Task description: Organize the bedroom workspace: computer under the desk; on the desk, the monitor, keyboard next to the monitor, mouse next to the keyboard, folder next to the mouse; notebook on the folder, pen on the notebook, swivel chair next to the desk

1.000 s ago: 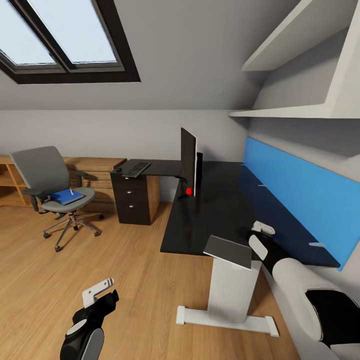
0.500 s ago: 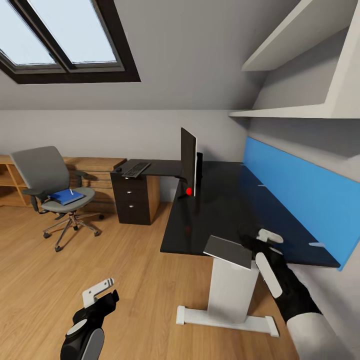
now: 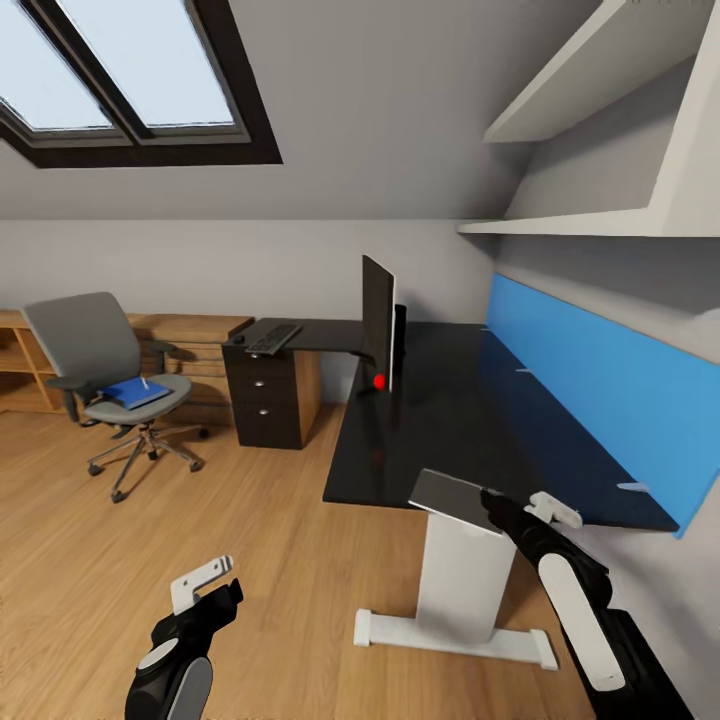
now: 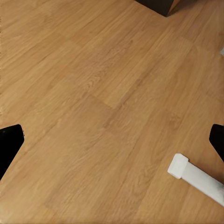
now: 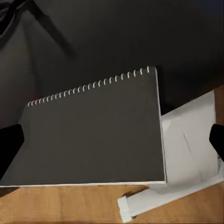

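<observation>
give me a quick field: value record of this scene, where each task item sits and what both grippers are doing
room: attic bedroom, wood floor
desk: black L-shaped desk
monitor: upright on the desk
keyboard: on the desk's far wing, mouse beside it
swivel chair: away from the desk
folder: blue, on the chair seat, pen lying on it
notebook: spiral-bound, at the desk's near edge, overhanging it
left gripper: open, low over the floor, holding nothing
right gripper: open, close above the notebook
computer: cannot tell
</observation>
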{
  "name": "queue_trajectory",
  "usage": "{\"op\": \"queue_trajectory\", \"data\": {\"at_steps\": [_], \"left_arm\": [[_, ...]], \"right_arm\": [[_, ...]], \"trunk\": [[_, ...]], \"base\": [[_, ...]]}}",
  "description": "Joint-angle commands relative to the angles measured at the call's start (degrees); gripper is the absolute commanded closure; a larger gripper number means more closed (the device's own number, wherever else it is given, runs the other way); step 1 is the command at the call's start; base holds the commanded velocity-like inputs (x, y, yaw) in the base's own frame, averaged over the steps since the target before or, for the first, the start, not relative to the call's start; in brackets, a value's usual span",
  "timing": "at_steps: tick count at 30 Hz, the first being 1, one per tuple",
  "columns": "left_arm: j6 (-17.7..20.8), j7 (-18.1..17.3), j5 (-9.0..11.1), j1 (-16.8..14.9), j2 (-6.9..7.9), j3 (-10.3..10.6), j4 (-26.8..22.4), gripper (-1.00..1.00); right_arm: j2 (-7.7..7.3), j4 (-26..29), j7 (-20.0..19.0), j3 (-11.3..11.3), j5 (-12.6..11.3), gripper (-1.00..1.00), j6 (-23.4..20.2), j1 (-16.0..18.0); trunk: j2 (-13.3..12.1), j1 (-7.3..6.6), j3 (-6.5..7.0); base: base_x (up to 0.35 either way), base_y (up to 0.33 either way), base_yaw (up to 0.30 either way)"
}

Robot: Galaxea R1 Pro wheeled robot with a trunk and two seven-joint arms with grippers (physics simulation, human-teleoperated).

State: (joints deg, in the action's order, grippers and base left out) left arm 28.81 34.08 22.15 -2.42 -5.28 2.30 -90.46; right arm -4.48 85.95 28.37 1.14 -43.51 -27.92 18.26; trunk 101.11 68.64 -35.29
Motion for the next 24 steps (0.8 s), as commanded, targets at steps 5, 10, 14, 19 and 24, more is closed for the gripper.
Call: {"op": "queue_trajectory", "data": {"at_steps": [5,10,14,19,24], "left_arm": [[0.2,0.6,0.5,0.0,0.07,1.7,-0.3,-1.0],[0.1,0.8,0.5,0.0,0.02,1.8,-0.6,-1.0],[0.1,0.9,0.5,0.0,0.01,1.8,-0.6,-1.0],[0.1,1.1,0.5,0.0,0.01,1.8,-0.6,-1.0],[0.1,1.2,0.6,0.0,0.01,1.8,-0.5,-1.0]], "right_arm": [[-0.14,-0.8,0.5,-4.4,-4.4,-1.0,-0.2,0.0],[-0.17,-0.9,0.5,-5.6,-5.0,-1.0,-0.2,-0.1],[-0.17,-1.3,0.5,-6.2,-5.1,-1.0,-0.2,-0.1],[-0.17,-2.1,0.4,-6.7,-5.1,-1.0,0.0,-0.1],[-0.17,-3.4,0.3,-6.8,-5.1,-1.0,0.2,-0.1]], "trunk": [[0.0,-0.02,-0.06],[1.2,0.64,-0.6],[2.8,1.52,-1.32],[4.8,2.62,-2.22],[6.9,3.71,-3.11]], "base": [[-0.061,0.048,-0.001],[-0.008,0.006,0.0],[-0.001,0.001,0.0],[0.0,0.0,0.0],[0.0,0.0,0.0]]}}
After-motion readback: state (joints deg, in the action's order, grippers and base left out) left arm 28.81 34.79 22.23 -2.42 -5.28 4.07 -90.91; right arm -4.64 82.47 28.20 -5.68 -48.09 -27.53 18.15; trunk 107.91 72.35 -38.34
